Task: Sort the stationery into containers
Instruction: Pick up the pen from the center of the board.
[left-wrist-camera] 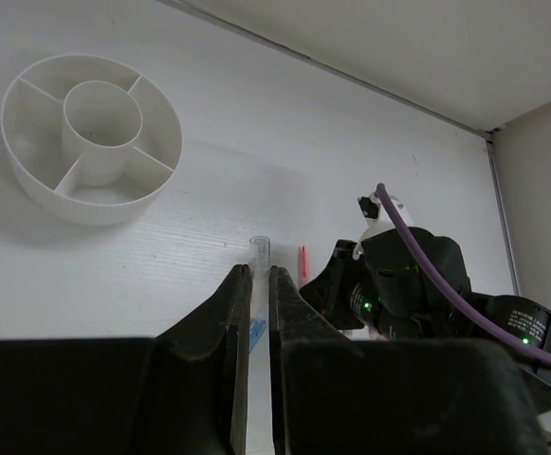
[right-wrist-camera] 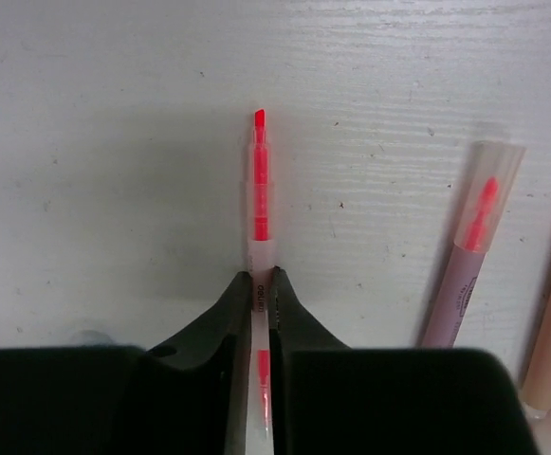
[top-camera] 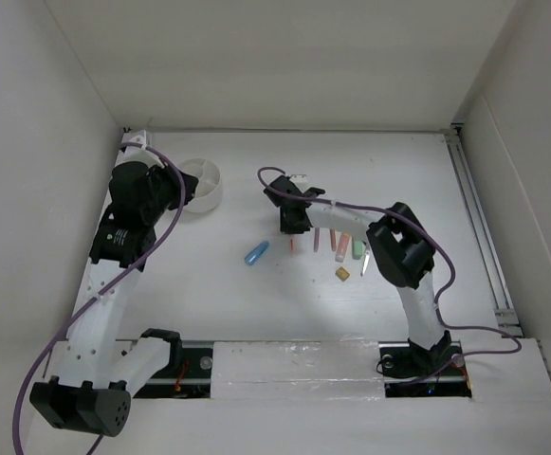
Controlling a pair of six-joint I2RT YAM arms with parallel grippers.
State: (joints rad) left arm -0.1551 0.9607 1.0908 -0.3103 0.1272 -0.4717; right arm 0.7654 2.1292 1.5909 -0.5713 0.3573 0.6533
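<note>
right gripper clamped on red pen lying flat on table beside neighbouring pens; lift straight up, hold firm, clear neighbours, then carry to divided white cup. left gripper pressed together.

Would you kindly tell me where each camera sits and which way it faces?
Top external: above and behind, facing down at the table; the left arm and right arm show.
Left wrist: on the left arm, facing past the left gripper toward the white cup and right arm.
Right wrist: on the right arm, facing down; the right gripper pinches a red pen.
Shared: top and left wrist show the cup.
</note>
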